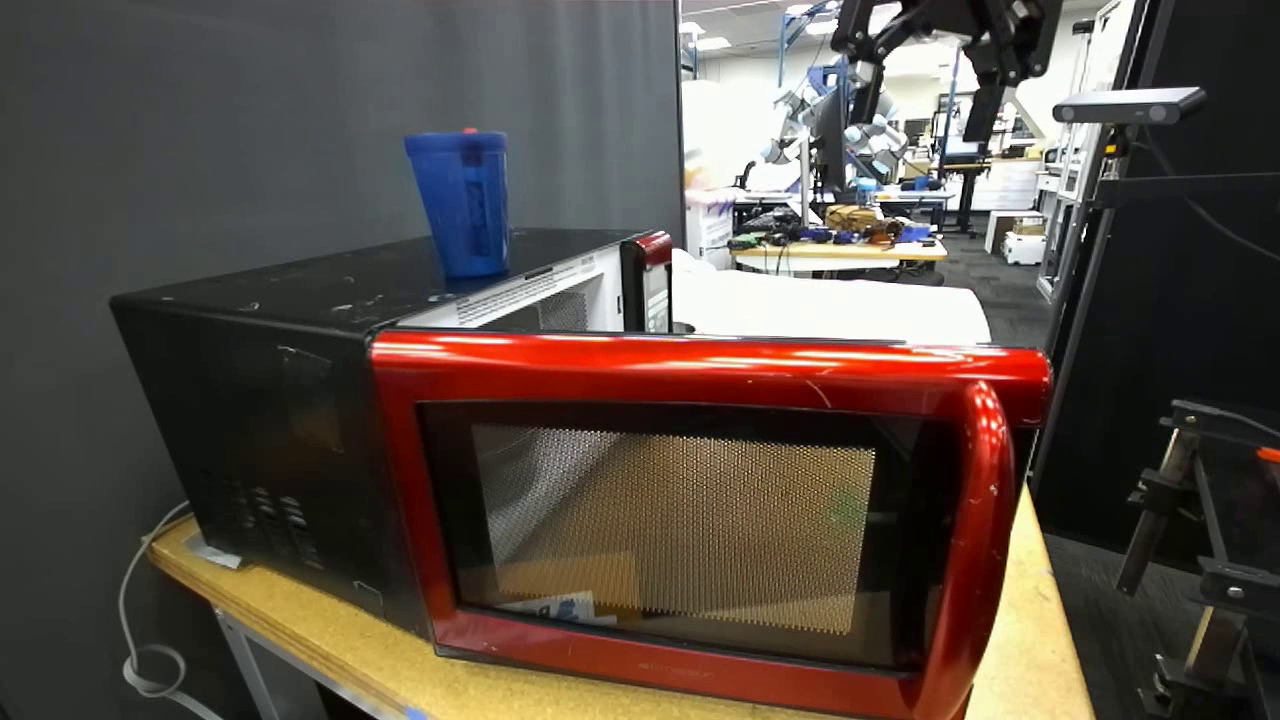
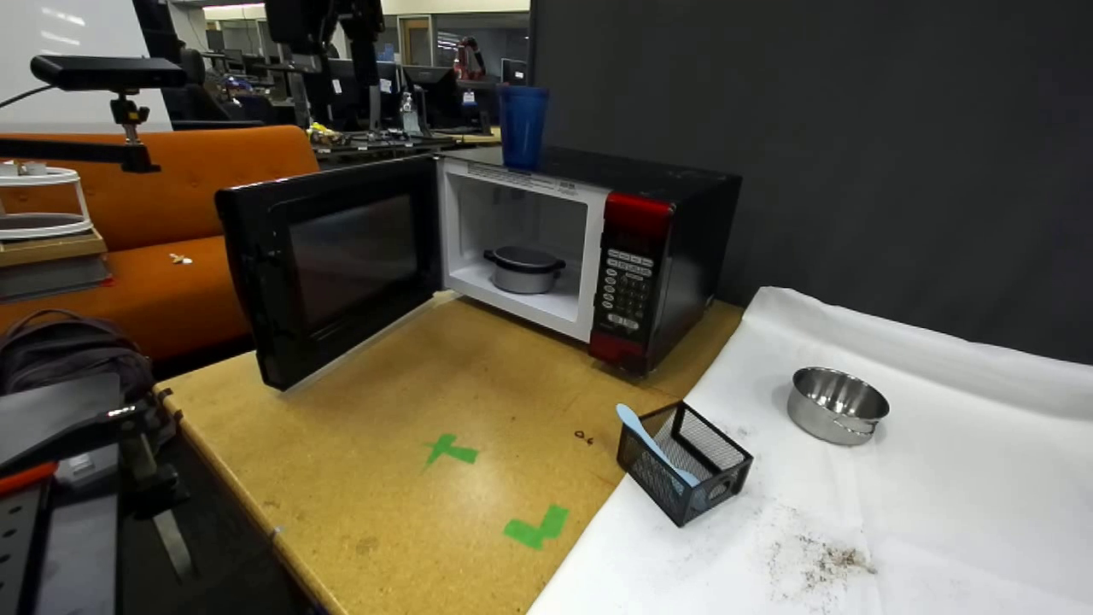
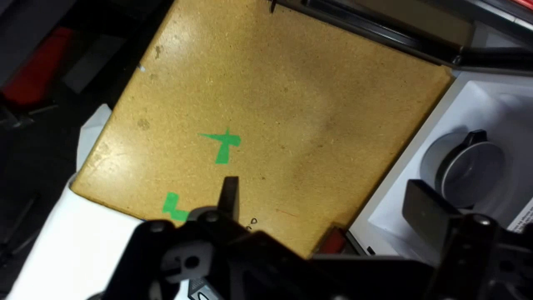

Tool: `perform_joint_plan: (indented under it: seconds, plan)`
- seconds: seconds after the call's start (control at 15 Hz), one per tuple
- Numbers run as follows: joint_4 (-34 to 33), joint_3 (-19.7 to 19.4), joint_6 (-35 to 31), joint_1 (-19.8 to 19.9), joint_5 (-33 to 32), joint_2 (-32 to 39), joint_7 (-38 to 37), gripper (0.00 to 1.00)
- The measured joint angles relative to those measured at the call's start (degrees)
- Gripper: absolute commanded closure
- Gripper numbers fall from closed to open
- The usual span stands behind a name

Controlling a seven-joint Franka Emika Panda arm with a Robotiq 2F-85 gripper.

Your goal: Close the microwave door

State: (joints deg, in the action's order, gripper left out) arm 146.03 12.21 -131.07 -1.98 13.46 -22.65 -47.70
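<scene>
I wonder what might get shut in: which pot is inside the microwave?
The dark-topped grey pot; the shiny metal pot stands outside it, on the white sheet.

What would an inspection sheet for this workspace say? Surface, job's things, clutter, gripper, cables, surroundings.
Surface: wooden tabletop with green tape marks; white sheet alongside, dark specks on it.
Job's things: microwave door wide open on the black microwave.
Clutter: blue cup upright on top; pot inside; mesh basket holding a light-blue utensil; steel bowl on the sheet.
Gripper: raised, jaws apart, nothing seen between them, not touching the door.
Cables: pale cable looped below the table edge; black cable at the mounted camera.
Surroundings: orange couch, dark curtain.
</scene>
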Motion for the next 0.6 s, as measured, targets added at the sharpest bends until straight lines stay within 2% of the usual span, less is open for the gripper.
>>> perform_joint_plan:
  seconds: [0.2, 0.6]
  plan:
    - [0.5, 0.8, -0.3, -1.5, 3.4, 2.1, -5.3, 0.0]
    - [0.4, 1.1, -4.1, -7.9, 15.6, 7.6, -5.9, 0.0]
